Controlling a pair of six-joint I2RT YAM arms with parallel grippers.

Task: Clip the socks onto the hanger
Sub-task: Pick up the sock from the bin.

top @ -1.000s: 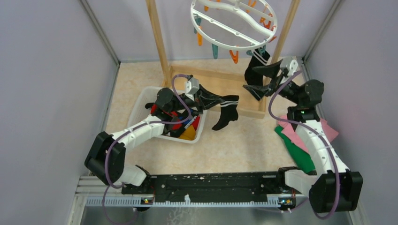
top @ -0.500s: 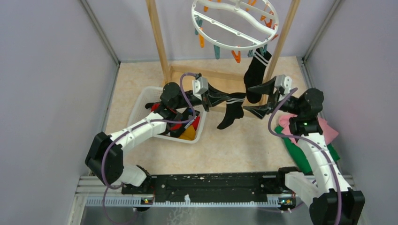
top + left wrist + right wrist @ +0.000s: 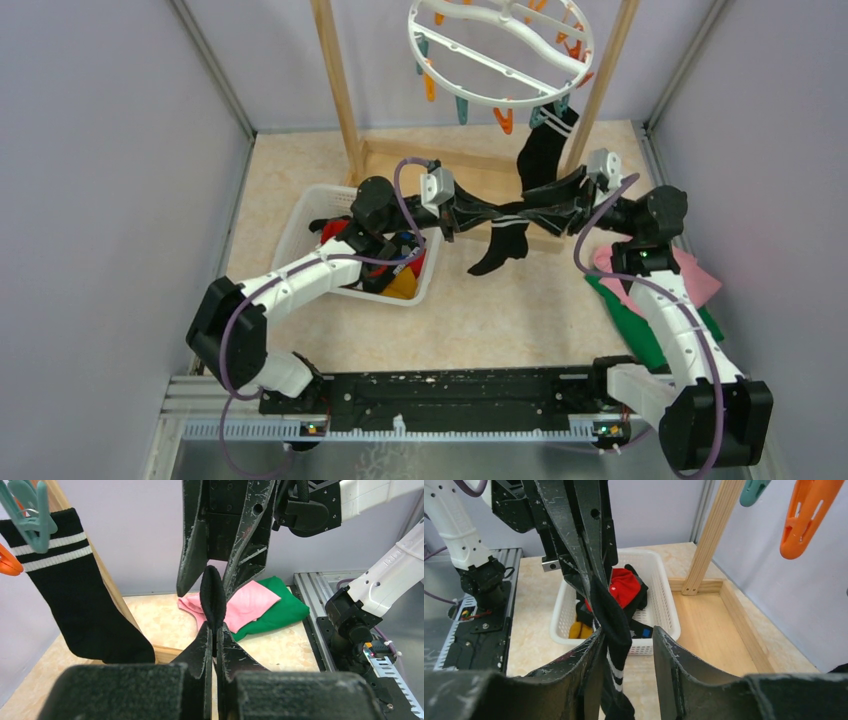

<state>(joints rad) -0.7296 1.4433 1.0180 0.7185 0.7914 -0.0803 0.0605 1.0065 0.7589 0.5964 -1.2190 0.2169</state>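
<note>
Item: striped black sock (image 3: 497, 245), mid-air between white basket (image 3: 300, 225) and hanger (image 3: 415, 45). Held by left gripper (image 3: 215, 630), clamped tight. Change: right gripper (image 3: 629, 640) just arrived from pegged sock (image 3: 540, 160), jaws half-narrowed astride cuff, not gripping. Judged: handover starting.

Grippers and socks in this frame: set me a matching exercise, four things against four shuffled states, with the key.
Things:
1. left gripper
2. right gripper
3. hanging sock
4. basket

States:
A. clipped in a teal peg
B. holds a red sock
C. shut on a striped sock
D. jaws apart around that same sock

Pairs: 1-C, 2-D, 3-A, 4-B
</note>
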